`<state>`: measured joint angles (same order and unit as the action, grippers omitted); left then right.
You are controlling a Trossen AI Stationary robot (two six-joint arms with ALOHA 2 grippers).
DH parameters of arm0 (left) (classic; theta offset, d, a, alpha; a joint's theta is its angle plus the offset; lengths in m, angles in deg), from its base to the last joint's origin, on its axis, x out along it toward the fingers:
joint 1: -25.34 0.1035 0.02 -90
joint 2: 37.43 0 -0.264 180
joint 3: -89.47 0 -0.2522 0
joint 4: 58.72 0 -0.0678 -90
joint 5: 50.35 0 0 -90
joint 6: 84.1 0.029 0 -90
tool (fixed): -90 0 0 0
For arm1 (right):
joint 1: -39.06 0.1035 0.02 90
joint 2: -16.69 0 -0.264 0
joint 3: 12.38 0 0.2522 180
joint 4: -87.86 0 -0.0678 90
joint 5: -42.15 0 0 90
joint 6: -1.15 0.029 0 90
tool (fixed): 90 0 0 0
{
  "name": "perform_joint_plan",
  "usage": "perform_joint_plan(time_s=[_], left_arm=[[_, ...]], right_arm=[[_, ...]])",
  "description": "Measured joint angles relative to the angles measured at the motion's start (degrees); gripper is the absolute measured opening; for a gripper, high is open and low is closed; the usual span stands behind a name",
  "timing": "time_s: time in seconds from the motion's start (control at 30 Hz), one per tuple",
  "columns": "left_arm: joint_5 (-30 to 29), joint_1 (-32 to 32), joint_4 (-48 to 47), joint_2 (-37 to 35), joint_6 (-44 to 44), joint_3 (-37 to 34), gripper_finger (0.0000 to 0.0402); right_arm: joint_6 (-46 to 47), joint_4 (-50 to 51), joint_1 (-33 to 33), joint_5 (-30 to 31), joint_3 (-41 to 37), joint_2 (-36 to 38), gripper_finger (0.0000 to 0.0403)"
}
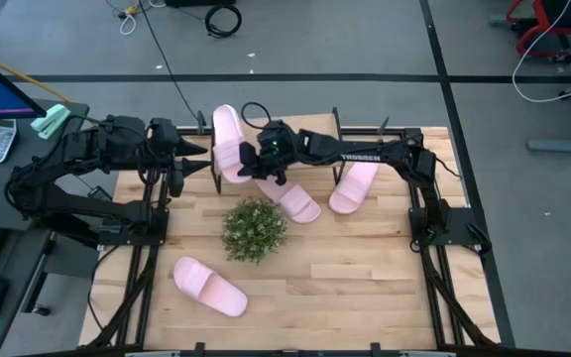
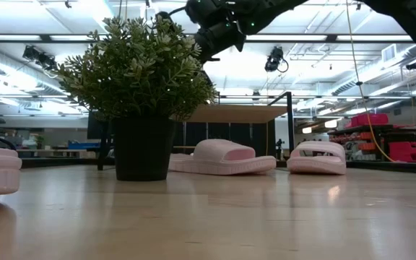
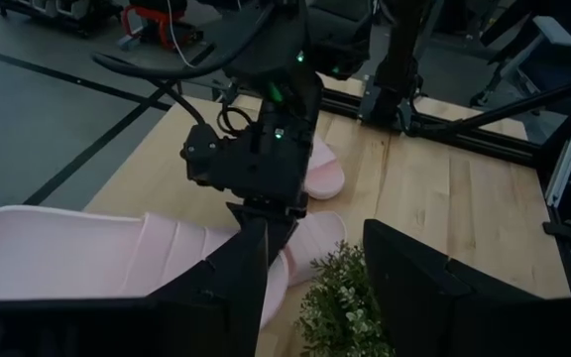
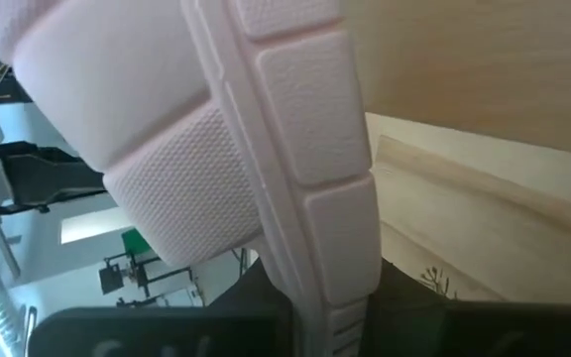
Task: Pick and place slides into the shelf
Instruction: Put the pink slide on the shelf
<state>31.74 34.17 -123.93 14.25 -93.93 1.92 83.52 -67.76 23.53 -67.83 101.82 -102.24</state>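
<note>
While the wooden tabletop (image 1: 365, 268) carries everything else, the shelf (image 1: 315, 134) stands at its far edge, its light top board largely hidden in the high view by the right arm (image 1: 365, 157) stretched across it; in the low view the board (image 2: 237, 113) shows behind the plant, on thin black legs. The left arm (image 1: 77, 174) waits at the table's left side, its gripper (image 1: 194, 159) pointing toward the lifted slide, fingers (image 3: 236, 283) standing apart with nothing between them.

At the middle of the table sits a green bushy plant (image 1: 254, 229) in a dark pot (image 2: 144, 148). Of the four pale pink slides, one (image 1: 209, 287) lies alone at the near left, well apart from the shelf. Another (image 1: 293, 201) lies just beyond the plant, toward the shelf, and a third (image 1: 353, 186) lies to its right, partly under the right arm; both rest flat on the wood in the low view (image 2: 222, 157) (image 2: 317, 158). The fourth slide (image 1: 230, 145) is off the table at the shelf's left end, clamped by the right gripper (image 1: 253, 161), whose fingers are closed on the slide's edge; the right wrist view shows its ribbed sole rim (image 4: 305, 169) close up.
</note>
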Motion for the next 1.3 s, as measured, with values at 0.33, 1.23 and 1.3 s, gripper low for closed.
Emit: perform_joint_plan(time_s=[0.33, 1.23, 1.3], left_arm=[[0.0, 0.0, -1.0, 0.0, 0.0, 0.0, 0.0172], [0.0, 0.0, -1.1, 0.0, 0.0, 0.0, 0.0176], [0.0, 0.0, -1.1, 0.0, 0.0, 0.0, 0.0175]], right_arm=[[0.2, 3.2, 0.1, 1.6, 0.0, 0.0, 0.004], [2.1, 3.1, 1.2, 2.5, 0.0, 0.1, 0.0048], [2.1, 3.1, 1.2, 2.5, 0.0, 0.1, 0.0058]])
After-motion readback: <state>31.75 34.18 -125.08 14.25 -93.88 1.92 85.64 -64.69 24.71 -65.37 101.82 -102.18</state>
